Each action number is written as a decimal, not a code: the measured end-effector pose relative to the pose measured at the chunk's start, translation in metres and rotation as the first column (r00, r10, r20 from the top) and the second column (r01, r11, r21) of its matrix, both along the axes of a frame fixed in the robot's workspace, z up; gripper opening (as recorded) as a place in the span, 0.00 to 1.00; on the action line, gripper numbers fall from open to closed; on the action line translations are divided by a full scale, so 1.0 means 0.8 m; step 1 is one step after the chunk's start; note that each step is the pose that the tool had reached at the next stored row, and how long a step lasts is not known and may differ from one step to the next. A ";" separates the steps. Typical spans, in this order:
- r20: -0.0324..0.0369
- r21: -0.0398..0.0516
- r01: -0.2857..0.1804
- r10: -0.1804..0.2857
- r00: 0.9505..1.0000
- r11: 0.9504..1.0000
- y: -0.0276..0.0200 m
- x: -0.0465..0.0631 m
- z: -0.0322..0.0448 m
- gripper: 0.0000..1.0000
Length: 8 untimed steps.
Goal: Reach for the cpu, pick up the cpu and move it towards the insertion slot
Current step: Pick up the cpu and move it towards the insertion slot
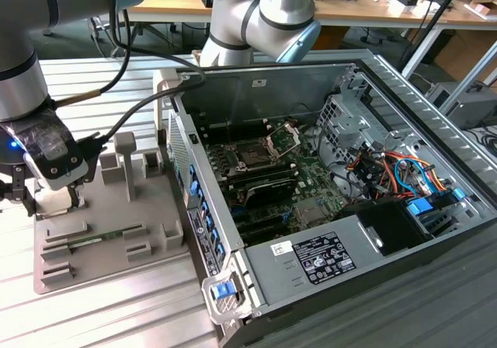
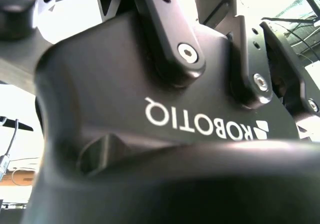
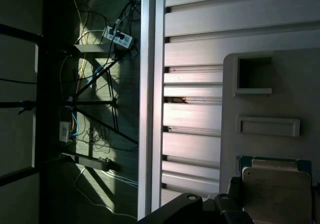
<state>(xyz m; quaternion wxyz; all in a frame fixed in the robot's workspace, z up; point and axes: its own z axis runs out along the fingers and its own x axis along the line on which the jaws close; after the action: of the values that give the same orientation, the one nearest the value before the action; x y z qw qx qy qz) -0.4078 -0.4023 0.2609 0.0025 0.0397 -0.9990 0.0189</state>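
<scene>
The cpu [image 3: 278, 193], a whitish-silver square chip, lies in a recess of the grey tray [image 3: 270, 74] in the first wrist view. A dark link of the gripper's body [image 3: 200, 208] shows close beside it. In the exterior view my gripper [image 1: 46, 202] hangs low over the tray's [image 1: 116, 243] corner at the exterior view's left, part closed and gripping the cpu. The insertion slot [image 1: 252, 156], a dark square socket with its silver frame [image 1: 283, 138] flipped up, sits on the motherboard inside the open computer case, well off toward the exterior view's right.
A green memory stick [image 1: 99, 240] lies in the tray, and grey posts [image 1: 124, 158] stand at its back. The case wall [image 1: 198, 200] rises between tray and motherboard. Cables [image 1: 388, 169] crowd the case's right side and a power supply [image 1: 326, 259] its near side. The slatted table's edge [image 3: 147, 109] is close.
</scene>
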 end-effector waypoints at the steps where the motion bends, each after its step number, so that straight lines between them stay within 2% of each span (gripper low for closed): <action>1: 0.000 0.000 0.000 0.000 1.000 1.000 0.0000 0.000 0.0003 0.55; 8: 0.000 0.000 0.000 0.000 1.000 1.000 0.0000 0.000 0.0021 0.55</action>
<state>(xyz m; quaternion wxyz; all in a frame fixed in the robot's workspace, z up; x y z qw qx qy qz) -0.4078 -0.4023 0.2626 0.0025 0.0397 -0.9990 0.0188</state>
